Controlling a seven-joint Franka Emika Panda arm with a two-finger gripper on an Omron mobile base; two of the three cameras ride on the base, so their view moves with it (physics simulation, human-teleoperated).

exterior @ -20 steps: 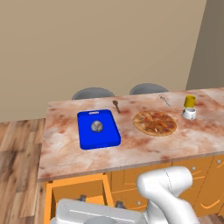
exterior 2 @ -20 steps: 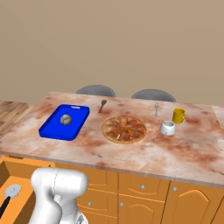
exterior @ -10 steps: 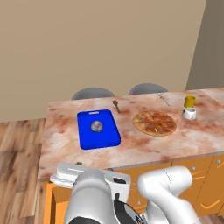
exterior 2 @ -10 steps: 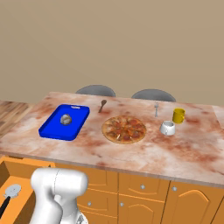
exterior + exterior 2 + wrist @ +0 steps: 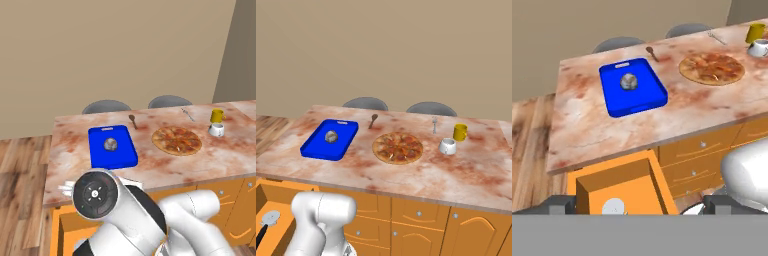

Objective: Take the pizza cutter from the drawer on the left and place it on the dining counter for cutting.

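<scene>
The drawer [image 5: 632, 182] stands pulled out below the left end of the dining counter [image 5: 592, 125], an orange box with its inside showing. The pizza cutter [image 5: 613, 206] lies in it; in the hand view only its round pale wheel shows at the lower edge. In the right base view the pizza cutter [image 5: 269, 220] lies in the drawer [image 5: 278, 192] with its black handle pointing toward the near left. My gripper [image 5: 641, 206] hangs above the drawer, its dark fingertips [image 5: 559, 204] far apart, open with nothing between them.
On the dining counter [image 5: 421, 175] lie a blue tray [image 5: 330, 138] with a small grey lump, a pizza [image 5: 398, 148], a wooden spoon [image 5: 372, 120], a silver utensil [image 5: 434, 124], a yellow cup [image 5: 459, 132] and a white bowl [image 5: 447, 146]. Two grey chairs [image 5: 365, 103] stand behind.
In the left base view the arm's white and dark upper part has swung up and leftward, now covering much of the drawer. The right base view is unchanged.
</scene>
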